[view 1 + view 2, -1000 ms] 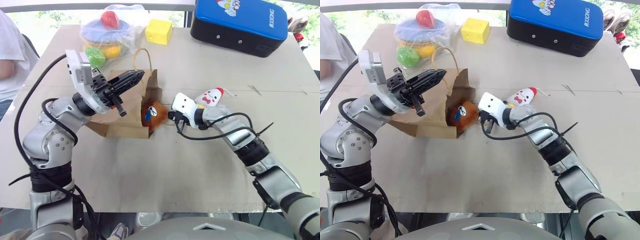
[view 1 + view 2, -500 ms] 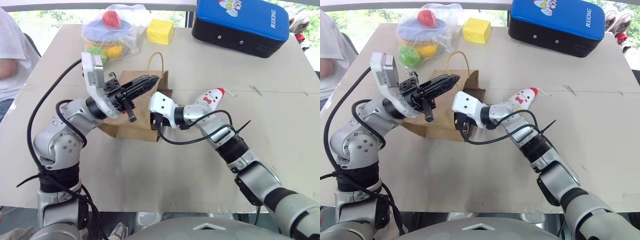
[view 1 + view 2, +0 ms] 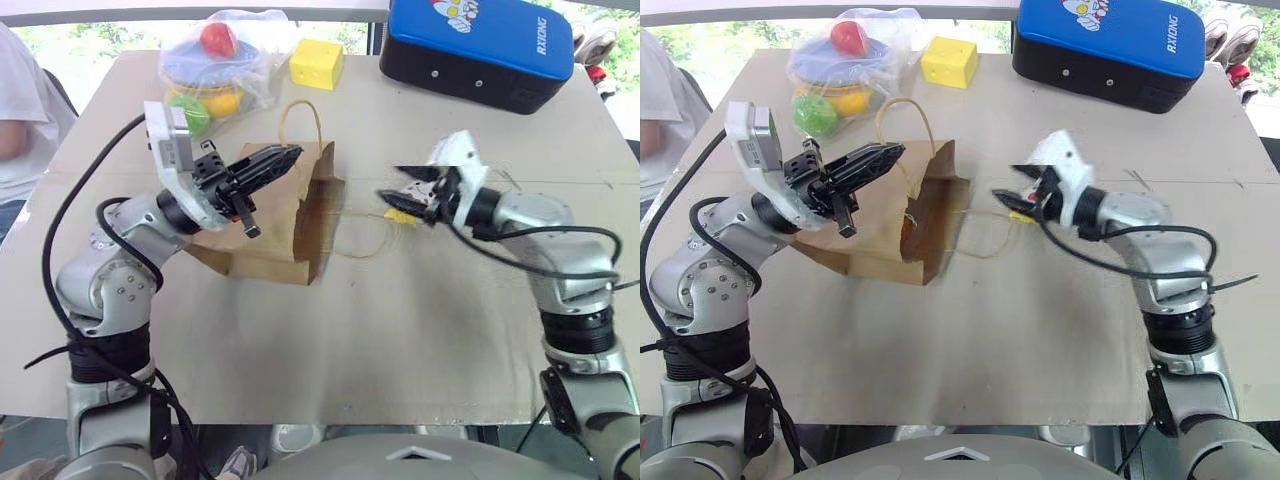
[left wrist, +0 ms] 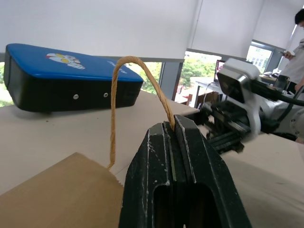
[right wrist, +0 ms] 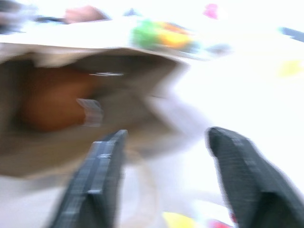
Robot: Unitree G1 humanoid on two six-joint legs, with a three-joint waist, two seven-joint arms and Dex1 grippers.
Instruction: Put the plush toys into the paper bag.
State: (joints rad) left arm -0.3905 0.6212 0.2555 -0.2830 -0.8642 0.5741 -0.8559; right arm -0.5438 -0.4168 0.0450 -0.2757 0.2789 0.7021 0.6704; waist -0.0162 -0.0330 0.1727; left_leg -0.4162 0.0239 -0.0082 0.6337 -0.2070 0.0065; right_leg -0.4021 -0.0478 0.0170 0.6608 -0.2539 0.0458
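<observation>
One bag [image 3: 270, 225] lies on the bench [image 3: 400, 330], mouth toward the right gripper [image 3: 392, 186]; the left gripper [image 3: 283, 155] is clamped on one handle [image 4: 124, 90]. One bear [image 3: 907, 222] sits inside. The chicken [image 3: 402, 214] peeks out beneath the right gripper, whose fingers are spread and empty. Behind: one cheese cube [image 3: 316, 63], a ball bag [image 3: 215, 60], a blue case [image 3: 478, 48].

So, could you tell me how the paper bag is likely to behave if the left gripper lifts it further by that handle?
The paper bag would probably sag and swing: it lies slumped on its side, held only by one thin twisted handle in the shut left gripper. It looks light, so it should lift easily. The brown toy inside may slide towards the bag's bottom.
</observation>
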